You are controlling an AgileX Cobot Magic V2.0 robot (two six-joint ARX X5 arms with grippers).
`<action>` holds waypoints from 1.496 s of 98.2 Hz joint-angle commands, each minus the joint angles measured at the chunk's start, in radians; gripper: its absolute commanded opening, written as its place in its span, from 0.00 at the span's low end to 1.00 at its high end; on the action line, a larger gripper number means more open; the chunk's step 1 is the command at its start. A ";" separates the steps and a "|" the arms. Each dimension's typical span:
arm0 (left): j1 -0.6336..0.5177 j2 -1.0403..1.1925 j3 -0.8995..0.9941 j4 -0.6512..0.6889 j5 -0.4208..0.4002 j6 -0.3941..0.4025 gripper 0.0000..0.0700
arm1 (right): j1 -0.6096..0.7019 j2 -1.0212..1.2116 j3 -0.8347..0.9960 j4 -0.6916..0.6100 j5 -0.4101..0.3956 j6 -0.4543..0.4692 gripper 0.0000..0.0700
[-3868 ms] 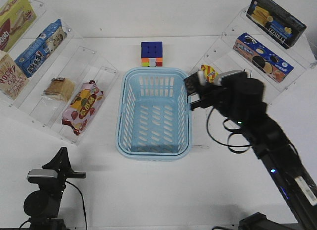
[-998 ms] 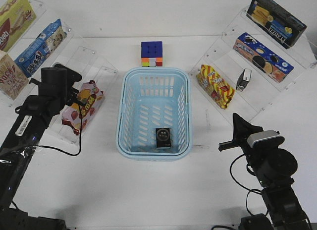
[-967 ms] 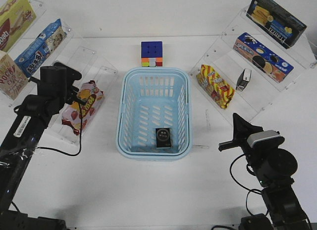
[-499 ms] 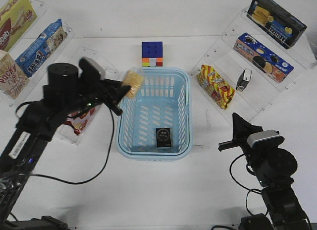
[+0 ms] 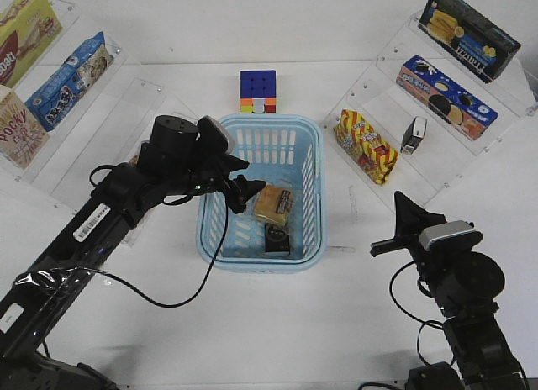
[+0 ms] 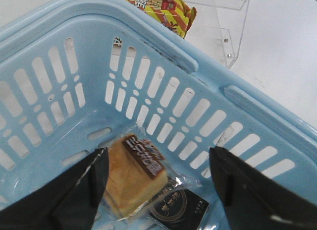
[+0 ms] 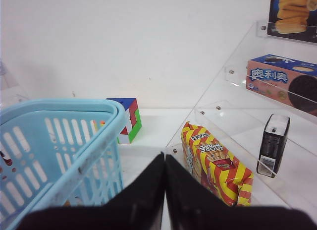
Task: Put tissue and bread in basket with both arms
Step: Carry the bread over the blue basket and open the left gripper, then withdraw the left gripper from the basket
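Observation:
The light-blue basket (image 5: 217,243) stands mid-table. The bread (image 5: 274,205), a tan slice stack in clear wrapper with a dark label, lies inside it, partly over the black tissue pack (image 5: 278,240). My left gripper (image 5: 241,193) is open and empty over the basket's left side, apart from the bread. In the left wrist view the bread (image 6: 130,179) and the tissue (image 6: 182,211) lie on the basket floor below my open left gripper (image 6: 157,151), with the basket wall (image 6: 163,86) behind them. My right gripper (image 5: 402,218) is shut and empty, right of the basket (image 7: 74,116); it also shows in the right wrist view (image 7: 164,156).
A Rubik's cube (image 5: 258,91) sits behind the basket. Clear shelves on the right hold a yellow-red snack bag (image 5: 365,145), a small black box (image 5: 414,134) and cookie boxes (image 5: 445,96). Left shelves hold boxes (image 5: 69,81). My left arm hides the pink-red bag.
Half a second ago my left gripper held the bread above the basket's left rim. It has moved over the basket and opened, and the bread now lies inside. The right arm stayed still.

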 commanded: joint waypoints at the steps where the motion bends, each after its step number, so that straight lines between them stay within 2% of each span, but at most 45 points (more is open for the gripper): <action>1: 0.017 -0.037 0.057 0.007 -0.022 -0.026 0.51 | 0.001 0.003 0.008 0.011 0.001 0.006 0.00; 4: 0.023 -0.052 0.067 0.006 -0.047 -0.043 0.42 | 0.001 0.003 0.008 0.011 0.001 0.006 0.00; 12: 0.039 -0.105 0.083 0.005 -0.126 -0.080 0.09 | 0.001 0.003 0.008 0.011 0.001 0.006 0.00; 15: 0.044 -0.127 0.084 0.005 -0.152 -0.089 0.00 | 0.001 0.003 0.008 0.011 0.001 0.006 0.00; 25: 0.061 -0.209 0.084 -0.026 -0.261 -0.114 0.00 | 0.001 0.003 0.008 0.009 0.000 0.007 0.00; 39: 0.070 -0.324 0.077 -0.162 -0.397 -0.114 0.00 | 0.002 0.003 0.008 0.011 0.001 0.006 0.00; 46: 0.074 -0.389 0.039 -0.191 -0.428 -0.126 0.00 | 0.002 0.003 0.008 0.012 0.001 0.006 0.00; 53: 0.074 -0.473 -0.058 -0.160 -0.455 -0.153 0.00 | 0.002 0.003 0.008 0.012 0.001 0.006 0.00; 65: 0.074 -0.661 -0.351 0.038 -0.499 -0.174 0.00 | 0.002 0.003 0.008 0.012 0.000 0.006 0.00; 83: 0.074 -0.951 -0.859 0.546 -0.468 -0.178 0.00 | 0.002 0.003 0.008 0.011 0.001 0.006 0.00; 84: 0.074 -1.069 -1.014 0.612 -0.496 -0.179 0.00 | 0.002 0.003 0.008 0.011 0.000 0.006 0.00; 99: 0.074 -1.107 -1.014 0.532 -0.496 -0.179 0.00 | 0.002 0.003 0.008 0.012 0.001 0.006 0.00; 122: 0.074 -1.144 -1.014 0.530 -0.497 -0.167 0.00 | 0.002 0.003 0.008 0.012 0.000 0.006 0.00; 128: 0.075 -1.151 -1.014 0.530 -0.539 -0.123 0.00 | 0.002 0.003 0.008 0.012 0.001 0.006 0.00; 147: 0.124 -1.182 -1.091 0.542 -0.699 -0.120 0.00 | 0.002 0.003 0.008 0.012 0.001 0.006 0.00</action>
